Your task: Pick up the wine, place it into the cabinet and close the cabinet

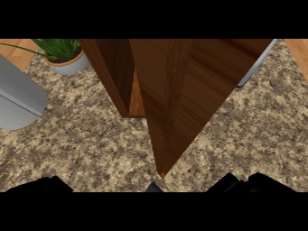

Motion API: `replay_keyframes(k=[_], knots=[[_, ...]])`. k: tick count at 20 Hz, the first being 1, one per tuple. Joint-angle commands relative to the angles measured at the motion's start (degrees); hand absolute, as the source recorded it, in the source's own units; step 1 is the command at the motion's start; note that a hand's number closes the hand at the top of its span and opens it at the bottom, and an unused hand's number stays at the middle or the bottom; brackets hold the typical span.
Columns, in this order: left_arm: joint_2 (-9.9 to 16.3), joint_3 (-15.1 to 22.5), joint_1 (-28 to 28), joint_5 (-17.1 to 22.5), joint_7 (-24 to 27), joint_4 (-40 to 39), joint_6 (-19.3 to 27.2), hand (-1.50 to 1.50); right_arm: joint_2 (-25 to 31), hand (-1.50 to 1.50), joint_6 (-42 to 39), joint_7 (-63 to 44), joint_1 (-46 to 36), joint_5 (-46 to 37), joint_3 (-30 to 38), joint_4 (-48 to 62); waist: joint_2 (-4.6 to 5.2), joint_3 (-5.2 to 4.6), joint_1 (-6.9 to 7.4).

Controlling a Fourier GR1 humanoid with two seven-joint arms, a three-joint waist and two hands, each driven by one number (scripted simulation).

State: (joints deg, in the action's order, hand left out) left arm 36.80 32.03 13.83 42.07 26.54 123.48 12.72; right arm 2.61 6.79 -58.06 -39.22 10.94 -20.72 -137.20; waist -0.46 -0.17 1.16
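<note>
While the cabinet [176, 90] door stands open, no wine shows anywhere. Both hands [43, 185] [249, 182] barely peek in below; whether their fingers hold anything, I cannot tell. Swinging blind could jam the door.

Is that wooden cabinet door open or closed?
Open: the cabinet door swings out over the counter, exposing the cabinet inside edge.
</note>
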Motion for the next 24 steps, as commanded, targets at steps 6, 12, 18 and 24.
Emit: replay_keyframes(k=[6,12,18,24], knots=[[11.32,-20.77,10.27,13.85,3.31,-0.02,-15.91,1.5,-2.57,1.5,7.55,4.14,-10.19,-4.81,-13.29,12.49,0.16,-0.01,1.09],[13.89,-25.6,12.94,17.14,2.98,-3.59,-25.3,1.5,-2.6,1.5,17.32,8.38,-23.76,-6.77,-14.34,28.38,0.18,-0.03,1.5],[16.08,-31.63,12.48,22.74,0.58,-7.45,-31.09,1.5,-2.61,1.5,21.19,18.81,-31.66,-4.07,-13.63,46.38,0.63,-0.01,1.94],[16.14,-35.18,13.12,23.9,0.22,-9.54,-35.06,1.5,-2.61,1.5,18.91,27.84,-36.39,2.61,-7.29,64.33,0.99,0.01,2.58]])
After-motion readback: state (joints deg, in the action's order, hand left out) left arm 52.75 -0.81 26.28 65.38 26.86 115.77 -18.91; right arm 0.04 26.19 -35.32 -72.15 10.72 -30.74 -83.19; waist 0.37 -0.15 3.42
